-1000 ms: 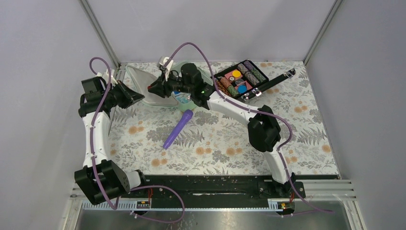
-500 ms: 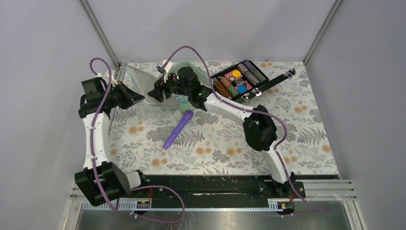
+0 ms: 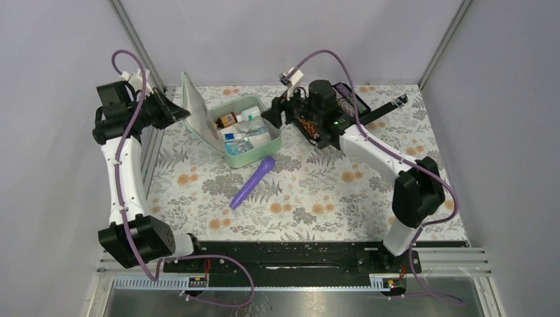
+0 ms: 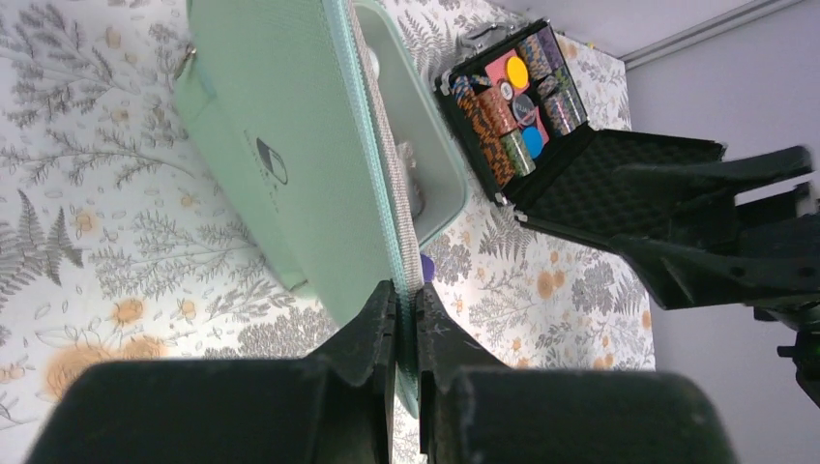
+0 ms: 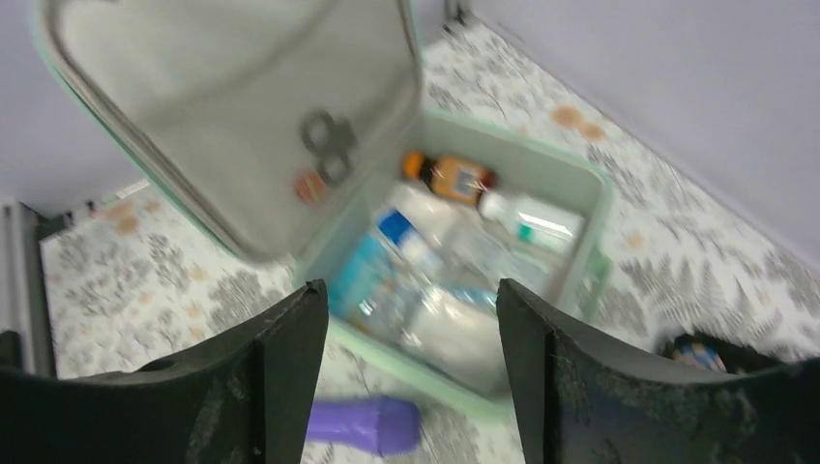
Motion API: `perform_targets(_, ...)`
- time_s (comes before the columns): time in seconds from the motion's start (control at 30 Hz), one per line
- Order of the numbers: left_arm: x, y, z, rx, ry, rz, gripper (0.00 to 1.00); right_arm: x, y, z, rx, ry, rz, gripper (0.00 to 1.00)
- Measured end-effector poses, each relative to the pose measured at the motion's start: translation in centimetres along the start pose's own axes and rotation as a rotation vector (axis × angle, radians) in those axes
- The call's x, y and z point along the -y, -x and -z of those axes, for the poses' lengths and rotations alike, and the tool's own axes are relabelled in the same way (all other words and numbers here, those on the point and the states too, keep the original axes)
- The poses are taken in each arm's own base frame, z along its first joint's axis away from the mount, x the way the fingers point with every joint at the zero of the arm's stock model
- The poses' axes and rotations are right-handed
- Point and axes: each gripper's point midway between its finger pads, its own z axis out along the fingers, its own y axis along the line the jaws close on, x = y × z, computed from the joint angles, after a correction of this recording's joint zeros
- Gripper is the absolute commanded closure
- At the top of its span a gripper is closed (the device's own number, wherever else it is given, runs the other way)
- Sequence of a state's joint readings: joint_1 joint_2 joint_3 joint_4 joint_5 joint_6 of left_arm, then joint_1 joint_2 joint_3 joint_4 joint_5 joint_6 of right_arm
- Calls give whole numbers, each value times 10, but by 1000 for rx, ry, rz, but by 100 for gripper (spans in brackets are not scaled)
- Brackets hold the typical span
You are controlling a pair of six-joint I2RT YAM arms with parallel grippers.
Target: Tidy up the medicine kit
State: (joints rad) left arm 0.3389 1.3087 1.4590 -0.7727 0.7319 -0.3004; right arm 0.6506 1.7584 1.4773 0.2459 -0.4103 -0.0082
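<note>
The mint-green medicine kit stands open at the back left, with a brown bottle, a white tube and blue-and-white packets inside. Its lid stands nearly upright. My left gripper is shut on the lid's edge, and the left wrist view shows the jaws pinching the lid near its corner. My right gripper is open and empty, just right of the kit. In the right wrist view it looks into the kit, blurred.
A purple pen-like tool lies on the floral cloth in front of the kit; it also shows in the right wrist view. The black case of colourful rolls and discs lies open behind my right wrist.
My left gripper has swung the lid up from lying back to nearly upright. My right gripper has moved away from the lid to the right. The purple tool has shifted slightly right.
</note>
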Motion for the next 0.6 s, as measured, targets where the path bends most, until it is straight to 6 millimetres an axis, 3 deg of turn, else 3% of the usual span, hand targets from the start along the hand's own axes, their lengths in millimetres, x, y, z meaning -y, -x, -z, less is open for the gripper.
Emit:
perform_targets(0.1, 8, 16, -9, 6, -15, -31, 100, 19, -25, 27, -74, -54, -3, 27)
perform_targets(0.17, 15, 22, -22, -14, -36, -42, 100, 19, -42, 38, -122, -61, -6, 26)
perform_targets(0.2, 19, 24, -31, -24, -50, -51, 95, 17, -53, 45, -153, -60, -7, 26)
perform_targets(0.27, 27, 23, -52, -58, -76, -66, 73, 13, -68, 56, -197, -59, -7, 26)
perform_targets(0.33, 40, 15, -79, -103, -122, -89, 53, 11, -77, 66, -224, -60, -6, 25)
perform_targets(0.4, 59, 4, -97, -137, -176, -127, 40, 9, -85, 75, -246, -61, -4, 25)
perform_targets(0.5, 92, -23, -114, -208, -261, -183, 33, 10, -91, 80, -269, -63, 1, 24)
perform_targets(0.6, 111, -36, -117, -231, -298, -251, 29, 11, -95, 83, -285, -57, 16, 24)
